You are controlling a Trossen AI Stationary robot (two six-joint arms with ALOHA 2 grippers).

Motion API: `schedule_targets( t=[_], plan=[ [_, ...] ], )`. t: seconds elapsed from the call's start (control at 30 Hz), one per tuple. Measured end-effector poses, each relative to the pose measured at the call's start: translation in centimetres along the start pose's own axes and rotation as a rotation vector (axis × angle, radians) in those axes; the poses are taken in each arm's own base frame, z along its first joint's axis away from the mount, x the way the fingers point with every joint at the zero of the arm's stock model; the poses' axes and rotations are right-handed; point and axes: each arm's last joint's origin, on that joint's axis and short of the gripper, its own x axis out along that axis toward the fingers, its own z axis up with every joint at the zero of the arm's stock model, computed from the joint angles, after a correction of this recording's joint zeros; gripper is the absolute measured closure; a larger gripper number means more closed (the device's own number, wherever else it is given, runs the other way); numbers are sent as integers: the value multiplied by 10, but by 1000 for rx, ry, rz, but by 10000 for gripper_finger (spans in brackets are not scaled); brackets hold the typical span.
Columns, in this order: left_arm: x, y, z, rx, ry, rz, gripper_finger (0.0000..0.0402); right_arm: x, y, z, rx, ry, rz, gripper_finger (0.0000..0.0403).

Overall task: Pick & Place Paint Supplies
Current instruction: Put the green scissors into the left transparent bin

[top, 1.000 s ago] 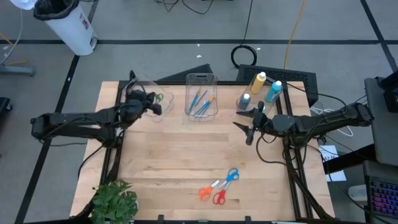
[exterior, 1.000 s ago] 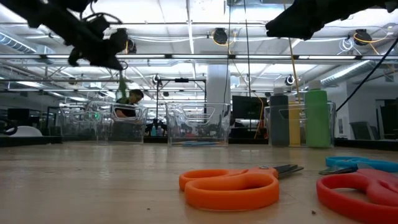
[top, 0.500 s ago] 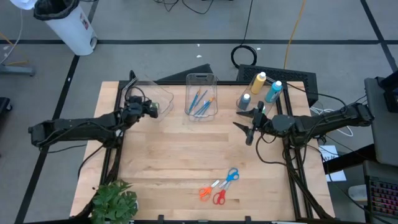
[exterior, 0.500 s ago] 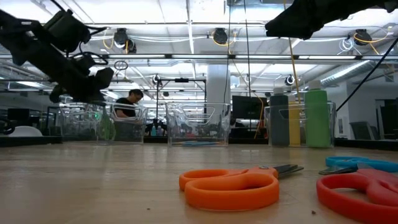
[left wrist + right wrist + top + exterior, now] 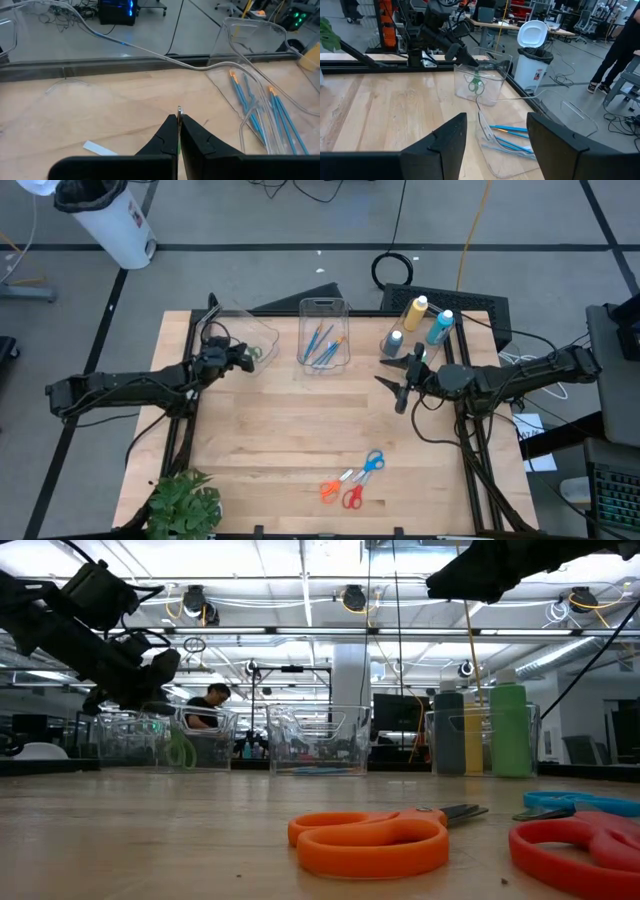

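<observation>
My left gripper (image 5: 243,357) is at the clear left bin (image 5: 262,332), shut on green-handled scissors (image 5: 476,84) that hang inside it. My right gripper (image 5: 400,377) hovers open in front of the right bin, touching nothing. That bin holds a yellow (image 5: 413,313), a blue (image 5: 440,327) and a grey-blue (image 5: 395,343) paint bottle, standing upright. Blue- and orange-tipped brushes (image 5: 322,345) lie in the middle bin. Blue (image 5: 372,462), orange (image 5: 328,490) and red (image 5: 352,498) scissors lie flat near the table's near edge. My left gripper pinches the green scissors by their blades between its two fingers; the metal tip (image 5: 179,108) pokes out past the fingertips. The fingers slant down from the table's left. The scissors hang handles-down (image 5: 181,750) inside the left bin; whether they touch its floor I cannot tell.
Three clear bins stand in a row along the far edge. A green leafy plant (image 5: 185,505) sits at the near left corner. The bare wood in the table's middle (image 5: 300,415) lies between the arms. A person (image 5: 208,700) shows in the room beyond.
My left gripper has come down from high above the left bin and drawn slightly toward the table's left, staying shut. The green scissors, which hung above the bin's rim, now hang down inside the bin.
</observation>
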Motion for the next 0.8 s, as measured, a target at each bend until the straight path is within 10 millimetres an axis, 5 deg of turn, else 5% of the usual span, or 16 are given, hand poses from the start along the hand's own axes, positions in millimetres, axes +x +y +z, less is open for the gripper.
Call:
schedule_targets(
  t=[0.8],
  plan=[
    [0, 0, -1, 18, 4, -4, 394, 0, 0, 0, 8, 1, 0, 207]
  ],
)
